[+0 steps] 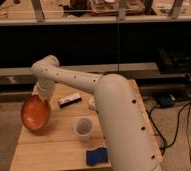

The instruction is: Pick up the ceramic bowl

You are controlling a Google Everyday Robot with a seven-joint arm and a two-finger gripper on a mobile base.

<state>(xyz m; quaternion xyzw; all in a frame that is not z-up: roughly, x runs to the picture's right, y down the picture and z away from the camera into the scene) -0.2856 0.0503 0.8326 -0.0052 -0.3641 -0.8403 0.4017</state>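
The claw [43, 98] is hidden behind the wrist at the tilted ceramic bowl's [35, 113] rim.

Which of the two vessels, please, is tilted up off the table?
The ceramic bowl, orange and held tilted by the gripper; the white cup stands upright.

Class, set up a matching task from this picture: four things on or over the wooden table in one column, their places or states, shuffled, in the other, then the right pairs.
Things:
1. glossy orange-brown ceramic bowl
2. small white cup
3. blue sponge
4. claw

Places or states:
A. flat at the table's near edge
B. shut on the bowl's rim, over the table's left side
C. tilted, lifted
D. upright, mid-table

Pairs: 1-C, 2-D, 3-A, 4-B
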